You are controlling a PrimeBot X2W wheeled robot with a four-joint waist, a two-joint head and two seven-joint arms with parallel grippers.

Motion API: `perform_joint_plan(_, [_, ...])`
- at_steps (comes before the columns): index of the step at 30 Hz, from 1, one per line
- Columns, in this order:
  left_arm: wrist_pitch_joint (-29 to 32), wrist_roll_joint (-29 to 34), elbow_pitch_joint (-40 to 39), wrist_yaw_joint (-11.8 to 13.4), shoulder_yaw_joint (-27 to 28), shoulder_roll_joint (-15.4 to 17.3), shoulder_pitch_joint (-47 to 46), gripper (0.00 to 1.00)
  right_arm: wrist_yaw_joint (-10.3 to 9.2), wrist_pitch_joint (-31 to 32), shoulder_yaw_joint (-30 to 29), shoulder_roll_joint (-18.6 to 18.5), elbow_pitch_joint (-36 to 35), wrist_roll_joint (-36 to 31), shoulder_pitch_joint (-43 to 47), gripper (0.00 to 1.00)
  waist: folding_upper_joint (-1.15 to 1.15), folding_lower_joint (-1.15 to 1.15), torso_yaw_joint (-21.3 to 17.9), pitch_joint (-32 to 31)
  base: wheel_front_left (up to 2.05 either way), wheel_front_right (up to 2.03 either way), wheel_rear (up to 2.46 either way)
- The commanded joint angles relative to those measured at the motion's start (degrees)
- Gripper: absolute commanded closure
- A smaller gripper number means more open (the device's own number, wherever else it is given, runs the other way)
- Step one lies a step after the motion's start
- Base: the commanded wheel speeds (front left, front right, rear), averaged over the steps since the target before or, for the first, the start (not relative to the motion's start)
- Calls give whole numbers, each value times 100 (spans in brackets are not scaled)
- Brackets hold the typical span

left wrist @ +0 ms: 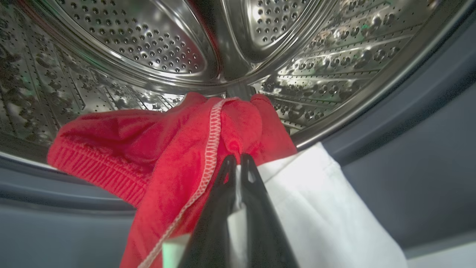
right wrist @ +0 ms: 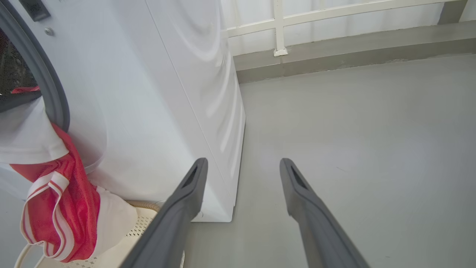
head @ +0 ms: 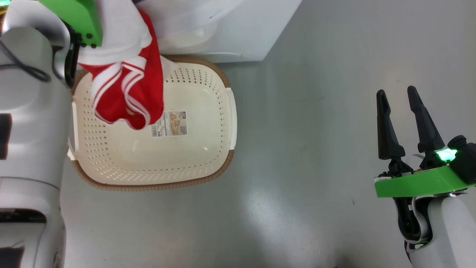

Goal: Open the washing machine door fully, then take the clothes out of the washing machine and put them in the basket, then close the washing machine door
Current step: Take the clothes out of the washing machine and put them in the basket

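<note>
Step in hand: unloading. The left end effector (left wrist: 238,158) is pinched shut on the clothes (left wrist: 167,149) at the mouth of the washing machine (right wrist: 167,93). The fabric hangs over the basket (head: 208,96). The right end effector (head: 396,91) stands wide and empty. Next move, as judged: draw the garment clear, lower it, release.

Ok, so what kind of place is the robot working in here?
Most likely a laundry or utility area, perhaps a balcony: a white front-loading washing machine with a steel drum, a perforated basket on the smooth grey floor, and a pale railing behind.
</note>
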Motion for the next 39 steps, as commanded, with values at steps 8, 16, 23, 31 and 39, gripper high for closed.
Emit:
perform_joint_plan(8, [-755,-282,-830,115,259,123,682,100,37,-37,43,10,-102,-23,301,0,0,0,122,-361,0,0,0])
perform_joint_plan(16, [-763,-342,-3684,275,612,-120,2498,100,37,-37,37,10,-117,-51,429,0,0,0,232,-504,0,0,0])
perform_joint_plan(23, [-763,-410,-5634,322,776,-318,4200,100,37,-37,60,11,-125,-47,497,0,0,0,267,-566,0,0,0])
perform_joint_plan(31, [-764,-847,-6168,513,468,-356,5235,100,37,-37,72,-21,-143,-39,486,0,0,0,300,-501,0,0,0])
perform_joint_plan(39, [-764,-1005,-5337,565,253,-358,5253,100,37,-37,96,-17,-174,-28,364,0,0,0,241,-243,0,0,0])
